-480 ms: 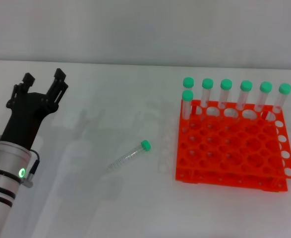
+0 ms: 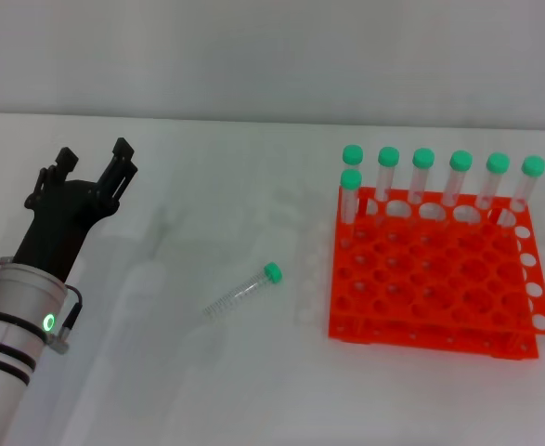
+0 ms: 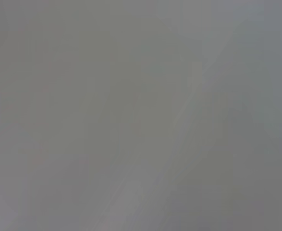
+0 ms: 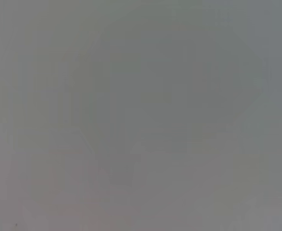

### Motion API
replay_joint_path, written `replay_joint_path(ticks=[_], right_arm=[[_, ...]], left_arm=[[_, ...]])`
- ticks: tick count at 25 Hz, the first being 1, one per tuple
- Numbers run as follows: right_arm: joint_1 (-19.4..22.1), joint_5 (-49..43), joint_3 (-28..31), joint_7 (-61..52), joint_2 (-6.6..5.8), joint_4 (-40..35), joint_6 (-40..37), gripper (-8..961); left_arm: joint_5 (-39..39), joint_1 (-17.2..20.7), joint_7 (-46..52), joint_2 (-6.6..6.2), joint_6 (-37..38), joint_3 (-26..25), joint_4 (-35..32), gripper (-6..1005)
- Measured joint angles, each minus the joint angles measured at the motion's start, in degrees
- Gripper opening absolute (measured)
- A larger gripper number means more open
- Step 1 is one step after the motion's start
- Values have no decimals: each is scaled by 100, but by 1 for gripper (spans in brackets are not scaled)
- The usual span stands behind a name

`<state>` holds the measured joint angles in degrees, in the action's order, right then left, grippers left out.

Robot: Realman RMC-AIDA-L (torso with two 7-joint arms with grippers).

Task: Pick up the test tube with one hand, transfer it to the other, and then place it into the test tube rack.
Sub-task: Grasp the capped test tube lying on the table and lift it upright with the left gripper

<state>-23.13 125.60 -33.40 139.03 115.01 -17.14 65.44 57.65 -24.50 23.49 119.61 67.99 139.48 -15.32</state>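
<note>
A clear test tube (image 2: 242, 293) with a green cap lies on its side on the white table, cap toward the rack. The orange test tube rack (image 2: 430, 279) stands to its right. My left gripper (image 2: 94, 161), black and forked on a white-silver arm with a green ring, is open and empty above the table, to the left of and farther back than the tube. My right gripper is out of view. Both wrist views show only blank grey.
Several green-capped tubes (image 2: 423, 177) stand upright along the rack's back row, one more (image 2: 350, 195) in its back left corner. The white table (image 2: 188, 372) runs back to a pale wall.
My left gripper has moved a little to the right and slightly down in the head view, toward the tube. The tube and rack have not moved.
</note>
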Motion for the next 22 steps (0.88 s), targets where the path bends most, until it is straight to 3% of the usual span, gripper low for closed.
replay_joint_path(ticks=[5,9,17,20,22], right_arm=[[2,4,0,1,2,0,-66,842],[-1,7,3,1,-7,0,-83,842],[-30,18,74,-30,-13,-56,-47,841],[-47,18,72,-34,-15,-58,-45,841],[-62,17,71,-54,-19,-65,-43,841]], left_arm=[[-48,-263,916,-143,-415,-11,194,878],[-787,-629,2305,-431,-383,5,765,878],[-2440,-1422,4662,-992,584,67,1985,877],[-3022,-1883,5634,-1199,963,631,2525,877],[-3070,-2207,6317,-1243,1375,1495,3033,877]])
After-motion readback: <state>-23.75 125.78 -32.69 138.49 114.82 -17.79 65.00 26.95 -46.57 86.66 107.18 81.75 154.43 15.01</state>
